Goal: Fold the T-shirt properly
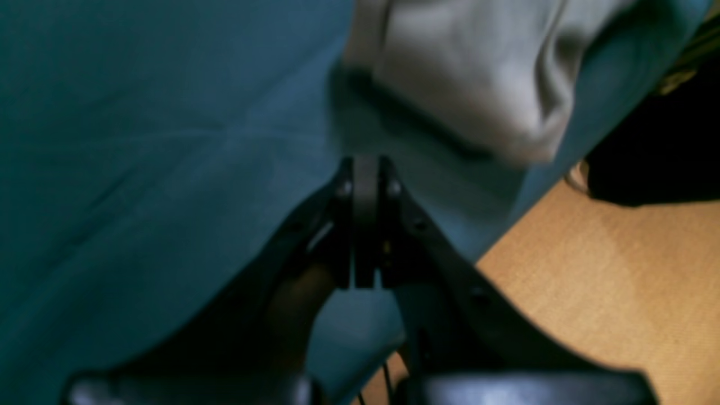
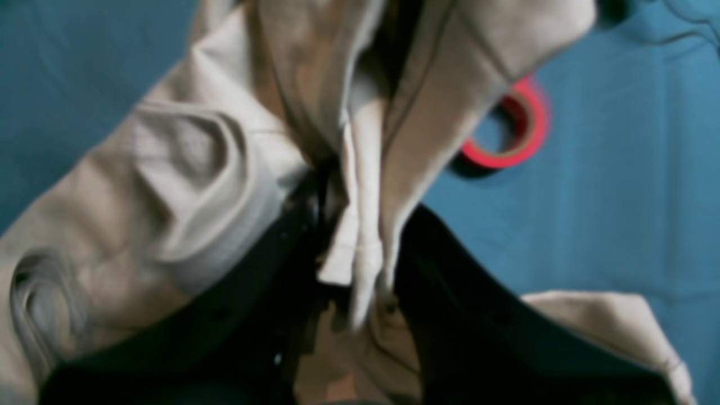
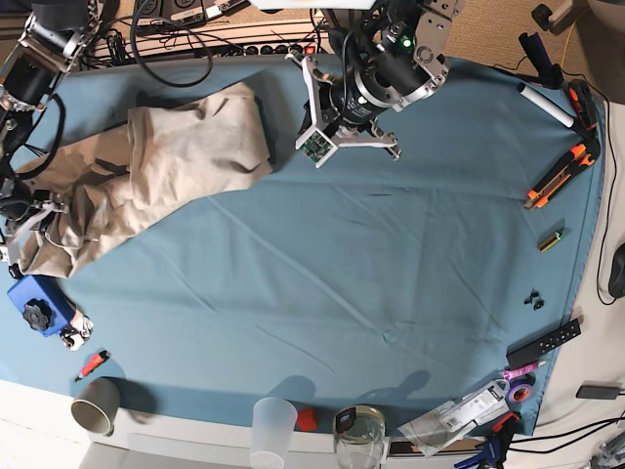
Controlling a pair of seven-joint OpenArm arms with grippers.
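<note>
Shirt bunched at the far left, one gripper clamped on it.

Your right gripper [image 2: 351,247] is clenched on a fold of the T-shirt [image 3: 161,166], which lies crumpled across the far-left part of the teal table cloth [image 3: 371,274], beside a red tape roll [image 2: 514,132]. Your left gripper [image 1: 365,185] is pressed closed on nothing, just short of the cloth's edge. Along the near edge stand a paper cup [image 3: 95,405], a clear plastic cup [image 3: 273,427] and a glass jar [image 3: 358,432]; you can't tell their contents.

Plain beige T-shirt [image 3: 156,166], teal table cloth [image 3: 371,274] (unpatterned), red tape roll [image 2: 514,132]
</note>
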